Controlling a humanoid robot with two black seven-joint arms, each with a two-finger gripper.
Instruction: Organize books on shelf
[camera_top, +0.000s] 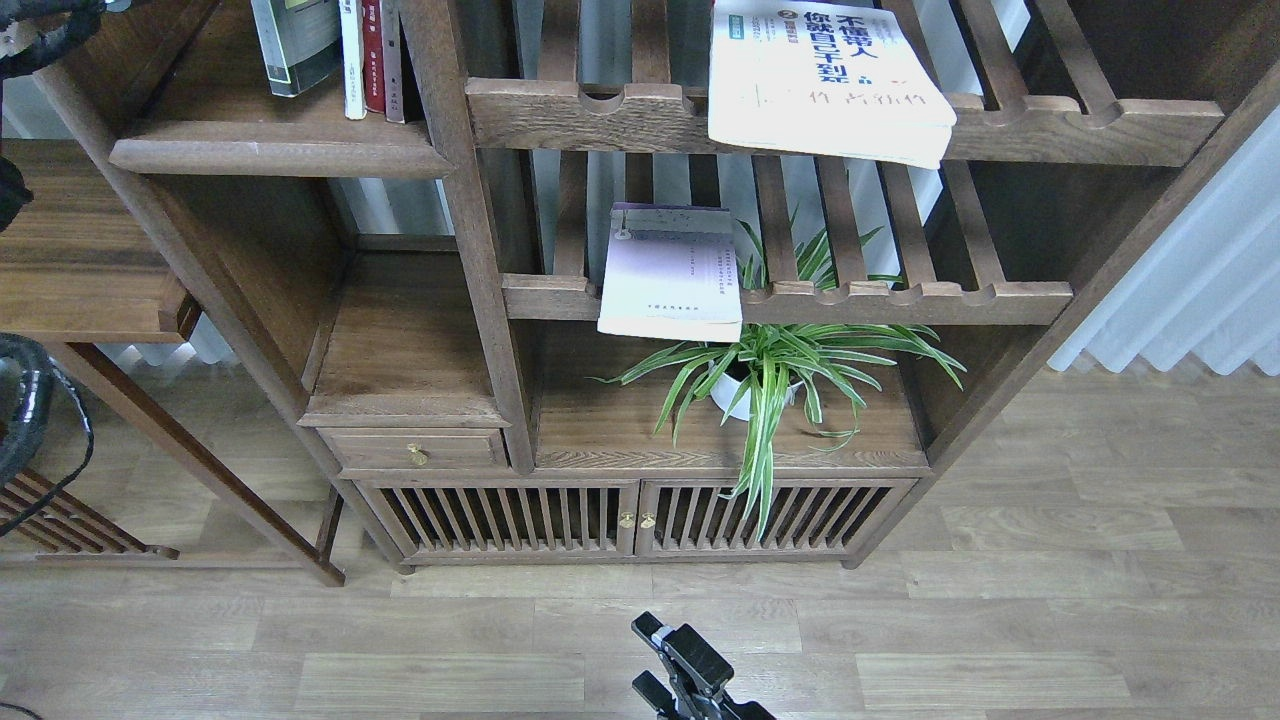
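Observation:
The black-edged yellow-green book stands nearly upright on the dark wooden shelf at the top left, just left of the thin upright spines. Its top is cut off by the frame edge. Part of my left arm shows at the top left corner; its gripper is out of view. The large white book with the blue title lies on the upper slatted rack. The pale lavender book lies on the lower slatted rack. My right gripper is low over the floor, open and empty.
A potted spider plant stands on the cabinet top below the lavender book. A small drawer and slatted cabinet doors sit underneath. A side table stands at the left. Curtains hang at the right.

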